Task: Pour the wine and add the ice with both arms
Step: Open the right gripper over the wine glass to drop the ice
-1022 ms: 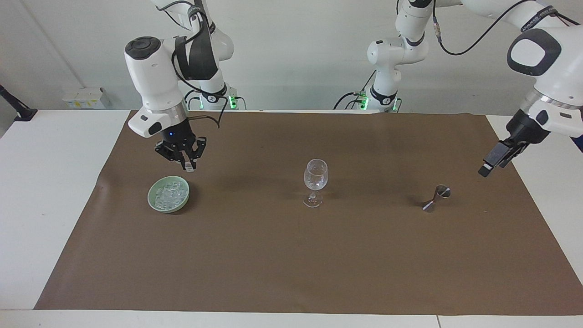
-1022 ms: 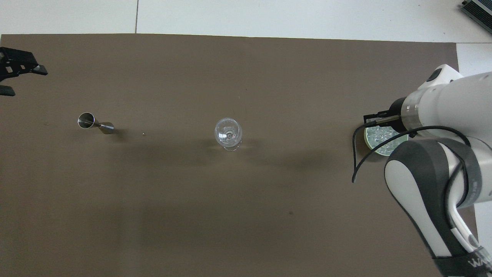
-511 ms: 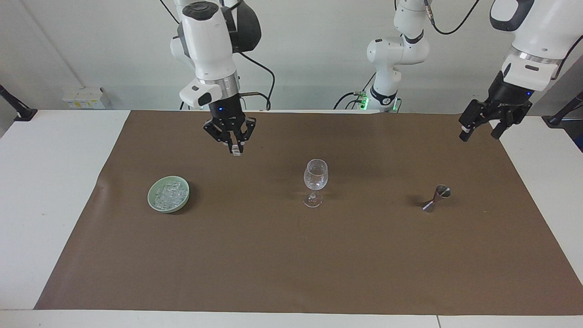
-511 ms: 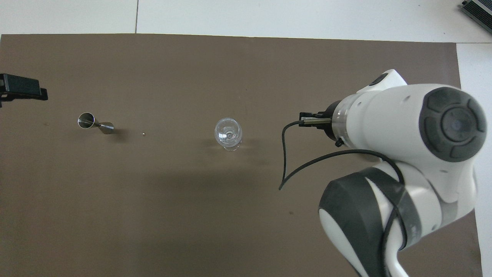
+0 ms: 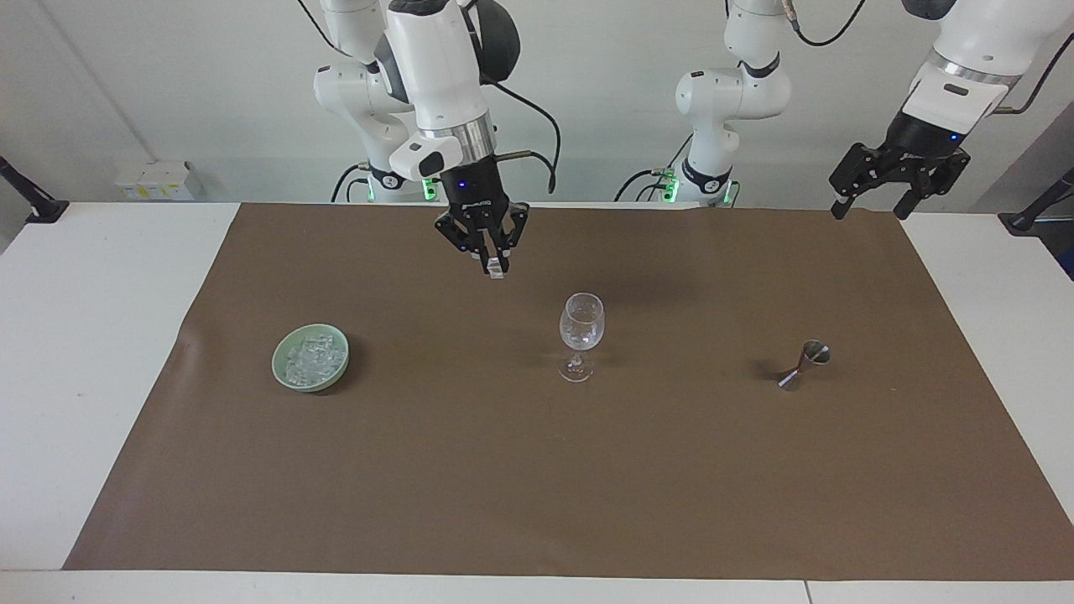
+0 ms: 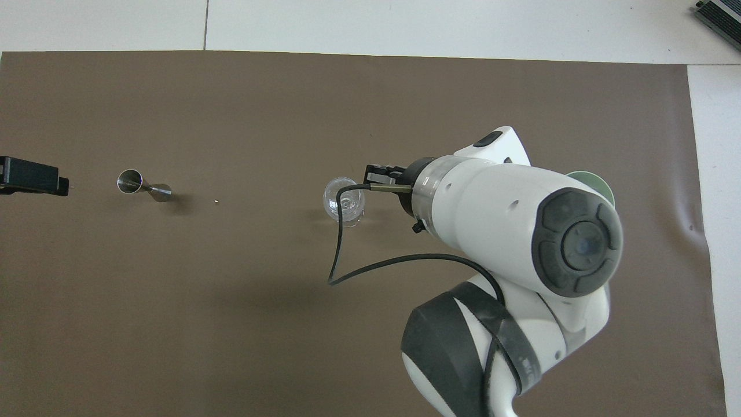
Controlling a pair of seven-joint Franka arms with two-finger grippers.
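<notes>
Right end effector (image 5: 495,267) is up over the brown mat (image 5: 537,486), pinching one ice cube (image 5: 496,269) between bowl (image 5: 278,369) and wine glass (image 5: 581,334). Left end effector (image 5: 868,205), fingers spread, hangs above the tabletop (image 5: 990,277) corner. A metal jigger (image 5: 804,365) stands on the mat.

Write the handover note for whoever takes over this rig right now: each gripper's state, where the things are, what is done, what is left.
Right gripper: shut on an ice cube, up over the mat between the green bowl and the wine glass.
Left gripper: open, empty, waiting high at its own end of the table.
Remaining ice: in the bowl, toward the right arm's end.
Jigger: standing upright, toward the left arm's end.
Done: one cube picked.
Left: drop it into the glass; whether wine was poured, cannot tell.
</notes>
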